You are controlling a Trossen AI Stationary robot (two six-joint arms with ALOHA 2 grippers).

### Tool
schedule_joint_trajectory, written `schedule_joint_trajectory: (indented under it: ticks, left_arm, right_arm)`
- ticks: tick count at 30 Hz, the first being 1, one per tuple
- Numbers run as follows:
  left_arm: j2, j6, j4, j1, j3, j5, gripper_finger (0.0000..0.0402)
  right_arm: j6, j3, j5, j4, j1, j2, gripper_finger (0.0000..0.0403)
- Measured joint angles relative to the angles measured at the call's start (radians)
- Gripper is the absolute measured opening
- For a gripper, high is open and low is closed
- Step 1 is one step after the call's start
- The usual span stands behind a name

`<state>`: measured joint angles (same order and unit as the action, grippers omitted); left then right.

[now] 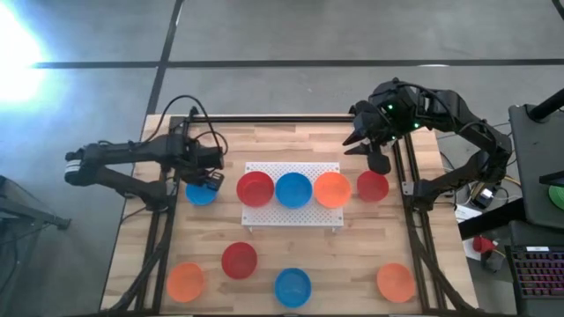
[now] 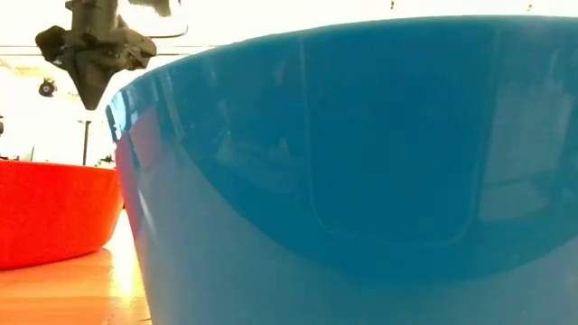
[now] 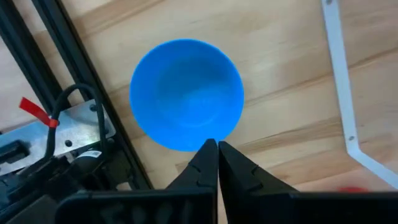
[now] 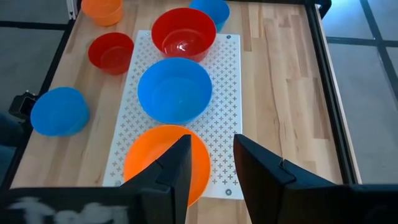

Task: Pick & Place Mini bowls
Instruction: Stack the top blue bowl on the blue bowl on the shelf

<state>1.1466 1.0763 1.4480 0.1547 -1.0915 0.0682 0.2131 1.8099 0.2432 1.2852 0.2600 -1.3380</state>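
- the left gripper point(image 3: 217, 149) hangs over the left side of the wooden table point(image 1: 352, 255), its fingers pressed together with nothing between them; their tips hang well above a blue mini bowl point(image 3: 186, 93) that rests on the bare wood just left of the white perforated board point(image 1: 291, 216).
- the right gripper point(image 4: 210, 158) is raised near the back right of the table, fingers parted with a gap between them and empty; through that gap its wrist camera looks down the board.
- on the board, three mini bowls stand in a row: a red bowl point(image 1: 255, 188), a blue bowl point(image 1: 293, 189) and an orange bowl point(image 1: 332, 189).
- another red bowl point(image 1: 373, 186) sits on the wood just right of the board.
- along the front of the table lie an orange bowl point(image 1: 186, 280), a red bowl point(image 1: 239, 260), a blue bowl point(image 1: 293, 287) and an orange bowl point(image 1: 395, 282), well apart from each other.
- the low view is filled mostly by the side of a blue bowl.
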Motion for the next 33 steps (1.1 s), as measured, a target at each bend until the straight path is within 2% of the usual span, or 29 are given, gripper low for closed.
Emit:
schedule_joint_trajectory:
  ticks: [8,11,15,21,33]
  left_arm:
    - [0.000,-0.011,-0.077,0.000,0.085,-0.033,0.0076]
    - [0.000,-0.105,-0.113,-0.007,0.124,-0.060,0.0094]
    - [0.000,-0.199,-0.173,-0.008,0.188,-0.129,0.0098]
    - [0.001,-0.234,-0.274,-0.008,0.287,-0.189,0.0099]
    - [0.001,-0.287,-0.414,-0.008,0.396,-0.194,0.0099]
  right_arm:
    - [0.000,0.000,0.000,-0.022,0.000,0.000,0.0110]
    - [-0.003,0.000,0.000,-0.029,0.000,0.000,0.0112]
    - [-0.003,0.000,0.000,-0.038,0.000,0.000,0.0108]
    - [-0.003,0.000,0.000,-0.038,0.000,0.000,0.0102]
    - [-0.003,0.000,-0.001,-0.039,0.000,0.000,0.0100]
